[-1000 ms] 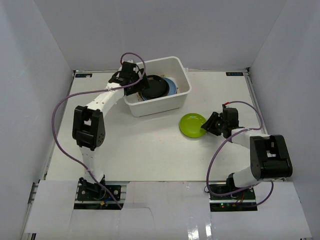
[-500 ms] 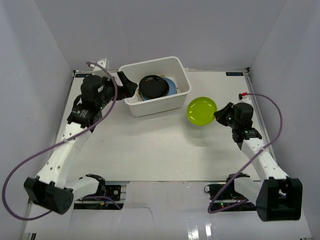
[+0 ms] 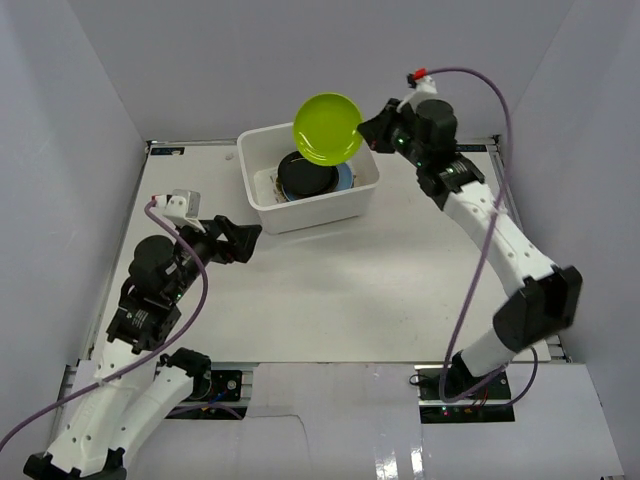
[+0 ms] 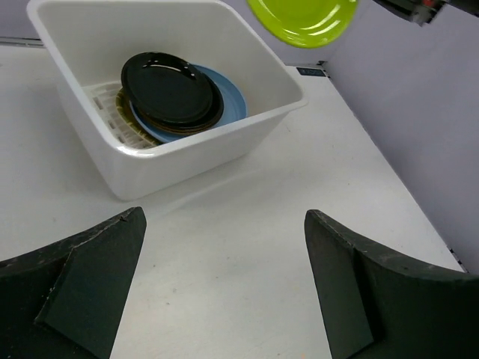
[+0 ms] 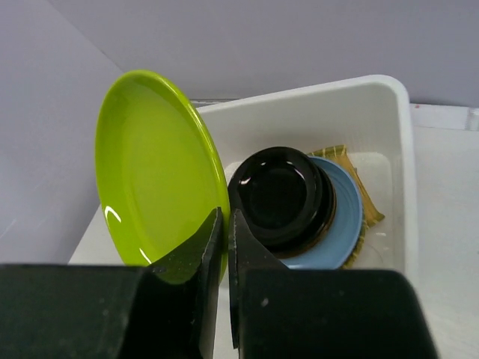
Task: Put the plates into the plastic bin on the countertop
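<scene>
The white plastic bin (image 3: pixel 258 199) stands at the back middle of the countertop (image 3: pixel 330 290). Inside it a glossy black plate (image 3: pixel 305 174) lies on a dark patterned one, a light blue plate (image 3: pixel 345 172) and a woven straw-yellow plate (image 5: pixel 345 159). My right gripper (image 3: pixel 372 130) is shut on the rim of the lime green plate (image 3: pixel 327 128) and holds it tilted in the air above the bin's far right side. In the right wrist view the lime plate (image 5: pixel 153 172) stands on edge left of the stack (image 5: pixel 281 194). My left gripper (image 3: pixel 238 243) is open and empty, high over the countertop, in front and left of the bin (image 4: pixel 187 153).
Pale grey walls enclose the countertop on three sides. Metal edging runs along the left (image 3: pixel 103 300) and right edges. Purple cables loop from both arms. The right arm stretches over the right half of the countertop.
My right gripper has lifted the lime plate from the countertop right of the bin up and back, over the bin. My left arm has pulled back from the bin's left rim toward the front left.
</scene>
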